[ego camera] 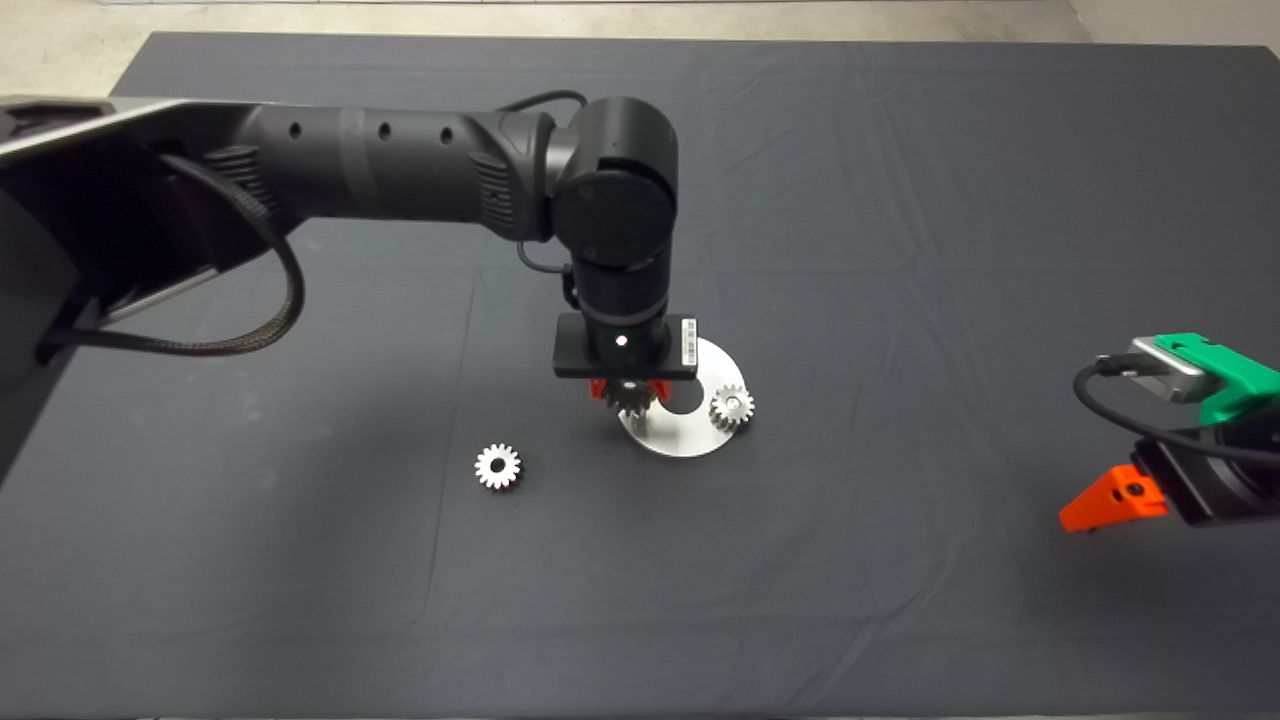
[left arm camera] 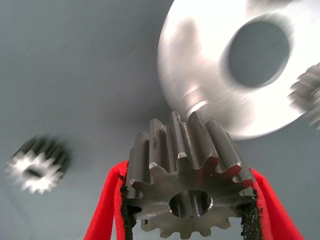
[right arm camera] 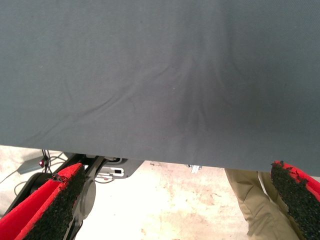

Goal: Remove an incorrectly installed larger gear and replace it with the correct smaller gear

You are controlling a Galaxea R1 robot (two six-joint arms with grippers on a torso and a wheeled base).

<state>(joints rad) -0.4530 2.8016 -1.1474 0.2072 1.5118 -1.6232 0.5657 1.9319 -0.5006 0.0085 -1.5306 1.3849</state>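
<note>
With the left gripper (left arm camera: 187, 210) clamped on the larger gear (left arm camera: 186, 182) and holding it just above the round steel plate (ego camera: 712, 365), removal looks nearly done; fitting the smaller gear (ego camera: 497, 466), loose on the mat (ego camera: 900, 200), remains. Three gears, one plate. The right gripper (right arm camera: 175, 210) waits, fingers apart.

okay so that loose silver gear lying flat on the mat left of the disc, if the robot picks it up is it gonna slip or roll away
The smaller gear lies flat on the mat, so it probably won't roll unless tipped on edge. It looks like solid metal, likely rigid and heavy for its size. The left gripper holds the larger gear between rough black pads across its teeth, so a similar grip should hold.
</note>
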